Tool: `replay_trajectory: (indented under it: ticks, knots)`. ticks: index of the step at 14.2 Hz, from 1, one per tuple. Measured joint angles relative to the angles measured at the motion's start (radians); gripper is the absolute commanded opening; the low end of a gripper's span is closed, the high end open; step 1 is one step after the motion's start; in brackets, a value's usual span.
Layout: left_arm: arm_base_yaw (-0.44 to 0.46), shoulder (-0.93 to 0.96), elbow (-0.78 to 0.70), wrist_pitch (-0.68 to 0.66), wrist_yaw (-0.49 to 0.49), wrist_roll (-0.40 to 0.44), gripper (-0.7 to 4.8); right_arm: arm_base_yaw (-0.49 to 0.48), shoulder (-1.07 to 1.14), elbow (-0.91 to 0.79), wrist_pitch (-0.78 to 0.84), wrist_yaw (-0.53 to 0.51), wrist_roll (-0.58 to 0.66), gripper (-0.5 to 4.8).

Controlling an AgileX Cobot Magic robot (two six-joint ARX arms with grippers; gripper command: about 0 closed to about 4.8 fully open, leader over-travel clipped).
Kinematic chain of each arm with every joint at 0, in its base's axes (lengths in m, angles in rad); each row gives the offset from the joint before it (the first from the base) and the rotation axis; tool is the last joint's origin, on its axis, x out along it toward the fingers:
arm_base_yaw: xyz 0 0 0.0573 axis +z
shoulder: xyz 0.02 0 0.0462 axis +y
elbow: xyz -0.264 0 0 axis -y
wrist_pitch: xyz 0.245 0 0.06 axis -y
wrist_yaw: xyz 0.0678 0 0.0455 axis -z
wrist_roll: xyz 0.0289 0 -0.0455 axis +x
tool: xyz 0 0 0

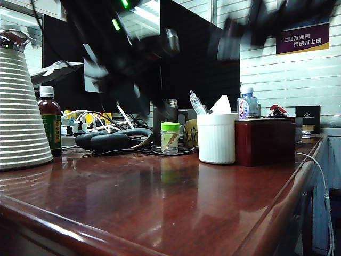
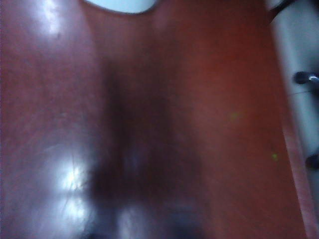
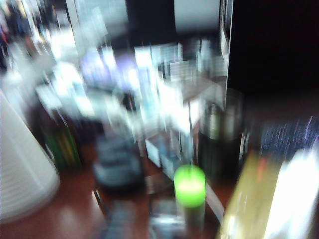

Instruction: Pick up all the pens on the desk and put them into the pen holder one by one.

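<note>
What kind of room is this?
Probably an office: a wooden desk with a dark monitor, tangled cables and a white pen holder. Both tools are out of clear view.

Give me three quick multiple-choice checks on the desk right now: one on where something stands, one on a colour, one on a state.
1. What stands directly beside the pen holder, on its right in the exterior view?
A. the dark red box
B. the ribbed jug
C. the brown bottle

2. What colour is the small jar's cap?
A. white
B. bright green
C. black

3. What state is the pen holder in?
A. tipped over
B. upright, with a pen top sticking out of it
C. upright, covered by a lid

Answers:
1 A: the box stands right next to the cup.
2 B: the cap shows green in the exterior and right wrist views.
3 B: a clear pen tip rises above the rim.
</note>
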Motion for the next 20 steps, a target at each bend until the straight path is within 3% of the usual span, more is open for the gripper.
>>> replay_trajectory:
  ticks: [5, 9, 12, 15, 17, 19, 20]
  knots:
    - [0.0, -0.335, 0.005, -0.011, 0.018, -0.028, -0.06, 0.001, -0.436, 0.004, -0.357, 0.066, -0.027, -0.06]
    - [0.0, -0.662, 0.004, -0.279, 0.001, -0.04, -0.06, 0.001, -0.802, -0.021, -0.71, 0.15, -0.048, -0.06]
    - [-0.001, -0.961, -0.105, -0.331, -0.031, -0.042, -0.06, 0.003, -1.128, -0.154, -0.93, 0.203, -0.05, -0.06]
    - [-0.001, -1.263, -0.276, -0.262, -0.04, -0.067, -0.06, 0.003, -1.458, -0.285, -0.998, 0.253, -0.041, -0.05]
    - [-0.003, -1.408, -0.41, -0.181, -0.066, -0.125, -0.06, 0.006, -1.438, -0.304, -1.106, 0.247, 0.001, -0.06]
    - [0.0, -1.495, -0.592, -0.067, -0.095, -0.226, -0.06, 0.004, -1.425, -0.438, -1.049, 0.167, 0.019, -0.06]
    - [0.0, -1.503, -0.694, 0.051, -0.091, -0.269, -0.06, 0.005, -1.433, -0.525, -0.958, 0.156, 0.036, -0.05]
